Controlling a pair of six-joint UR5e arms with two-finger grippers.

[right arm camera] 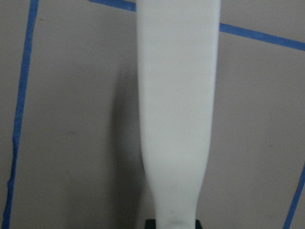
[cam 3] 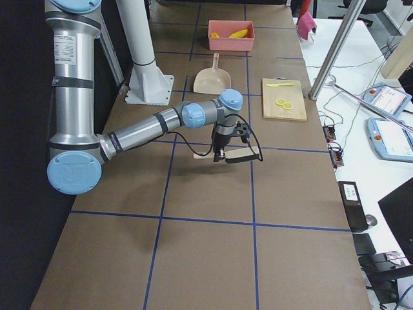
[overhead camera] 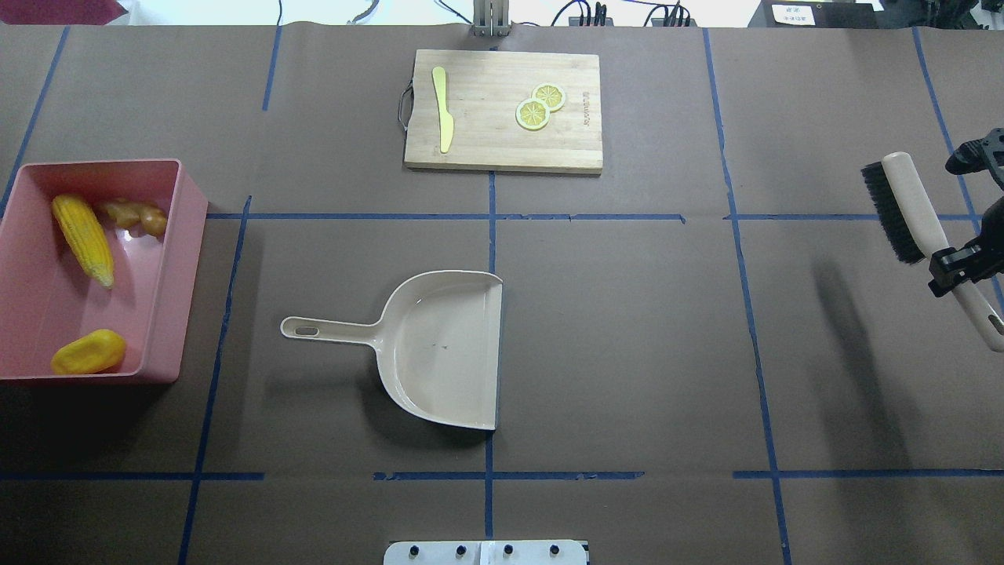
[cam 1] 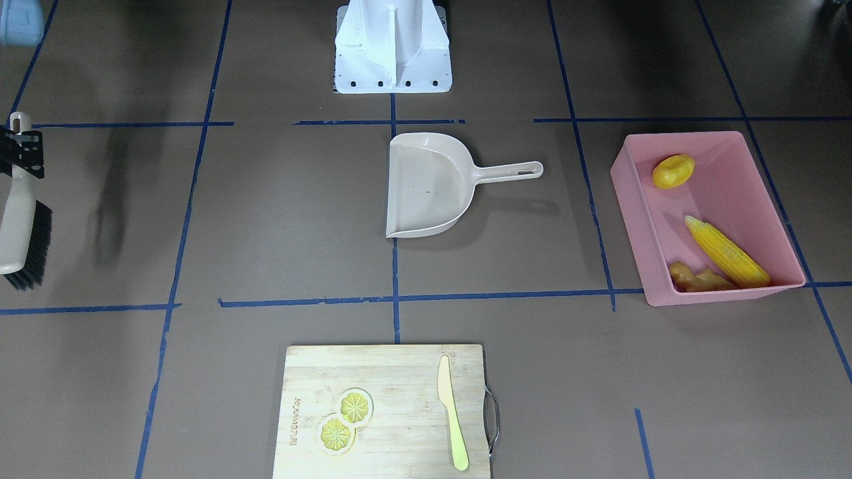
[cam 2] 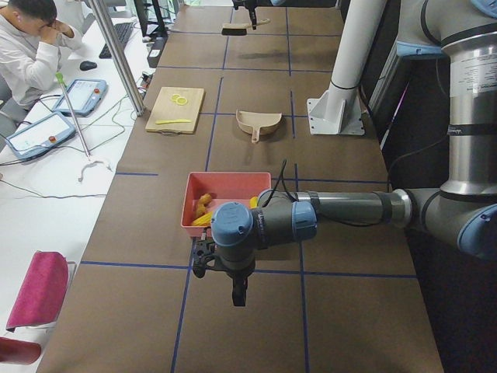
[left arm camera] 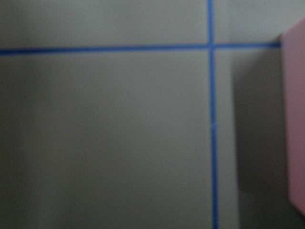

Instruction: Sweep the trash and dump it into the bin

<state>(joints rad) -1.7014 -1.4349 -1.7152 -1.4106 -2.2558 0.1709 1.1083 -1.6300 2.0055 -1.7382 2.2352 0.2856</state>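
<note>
bin: pink tub at the table's left end; upright, well apart from the dustpan
trash: all three pieces lie inside the tub; corn cob slanting from the far side towards the middle, ginger root just beside its tip in the far corner, potato alone in the near corner
dustpan: beige dustpan flat on the table at centre, pan empty, handle towards the tub; nothing has hold of it
right gripper: right gripper at the far right edge, jaws clamped on the handle of the brush; bristles face centre; shadow falls apart from it, so I judge it held clear of the table
left gripper: left gripper hangs beyond the tub's outer end, fingers pointing down; jaws open; no object visible in it
untouched: cutting board with lemon slices and knife; not trash
progress: sweep and dump look done; no trash visible on the table or in the pan
left to do: my read, only setting the brush down and parking the arms
</note>
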